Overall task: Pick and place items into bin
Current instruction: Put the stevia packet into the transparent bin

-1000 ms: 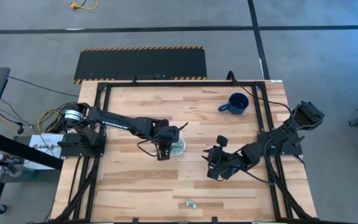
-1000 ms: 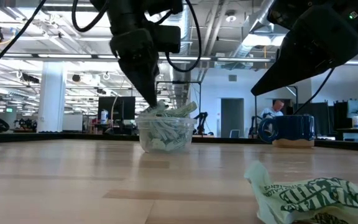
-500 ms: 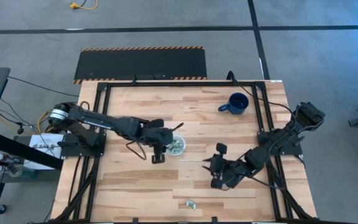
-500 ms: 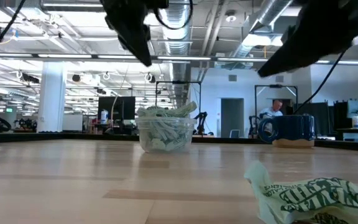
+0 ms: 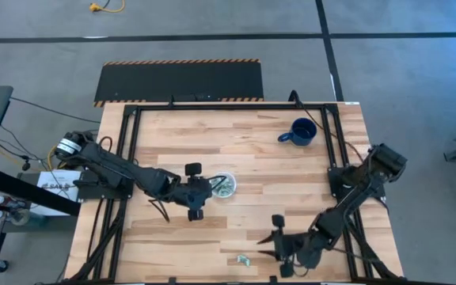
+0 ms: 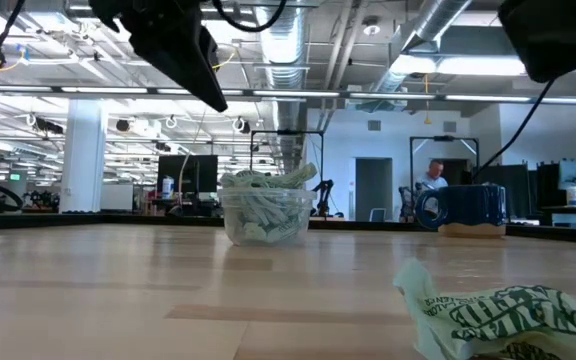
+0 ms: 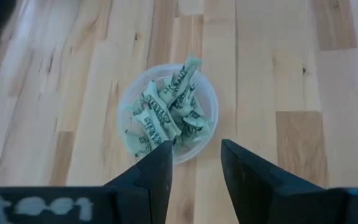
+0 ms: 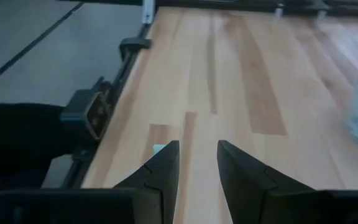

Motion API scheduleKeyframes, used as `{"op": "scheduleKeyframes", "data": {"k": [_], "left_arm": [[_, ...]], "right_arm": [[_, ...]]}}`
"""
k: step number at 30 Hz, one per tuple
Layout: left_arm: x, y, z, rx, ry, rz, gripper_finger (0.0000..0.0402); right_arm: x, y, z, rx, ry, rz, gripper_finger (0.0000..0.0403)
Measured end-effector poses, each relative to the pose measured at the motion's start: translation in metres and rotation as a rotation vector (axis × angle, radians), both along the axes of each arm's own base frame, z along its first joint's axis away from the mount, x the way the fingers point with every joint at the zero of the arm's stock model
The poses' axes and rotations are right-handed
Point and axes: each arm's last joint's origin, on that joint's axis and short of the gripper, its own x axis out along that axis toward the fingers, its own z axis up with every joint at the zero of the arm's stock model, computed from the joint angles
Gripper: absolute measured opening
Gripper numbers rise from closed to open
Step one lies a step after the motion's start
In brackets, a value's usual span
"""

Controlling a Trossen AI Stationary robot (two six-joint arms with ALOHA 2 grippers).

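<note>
In the high view, the left tool [image 5: 199,192] sat just left of centre, beside the bin [image 5: 226,186] on the counter [image 5: 172,134]. Its fingers [image 7: 157,171] stood parted with nothing between them, released. The bin, near the frame's middle, was heaped with items [image 7: 166,115]. One more item [image 5: 244,259] lay at the lower middle edge. Just right of it hovered the right tool [image 5: 271,252], fingers [image 8: 166,165] apart and empty. A blue mug [image 5: 300,131] stood upper right.
</note>
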Motion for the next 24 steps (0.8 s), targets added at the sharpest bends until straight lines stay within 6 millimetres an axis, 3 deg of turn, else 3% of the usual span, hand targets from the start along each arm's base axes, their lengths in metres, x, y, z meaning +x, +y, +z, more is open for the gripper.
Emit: {"op": "scheduleKeyframes", "data": {"k": [9, 16, 19, 24], "left_arm": [[-0.001, -0.005, -0.006, -0.011, -0.028, -0.011, 0.0127], [-0.008, -0.01, -0.001, -0.037, -0.04, -0.009, 0.0127], [-0.008, -0.012, 0.0, -0.05, -0.048, -0.005, 0.0127], [-0.009, -0.014, 0.0, -0.051, -0.047, -0.01, 0.0127]], "right_arm": [[0.036, 0.027, -0.038, -0.181, 0.102, 0.224, 0.0102], [0.051, 0.016, -0.04, -0.164, 0.19, 0.154, 0.0105], [0.056, 0.013, -0.039, -0.07, 0.216, 0.181, 0.0123], [0.06, 0.012, -0.047, -0.003, 0.265, 0.205, 0.0188]]}}
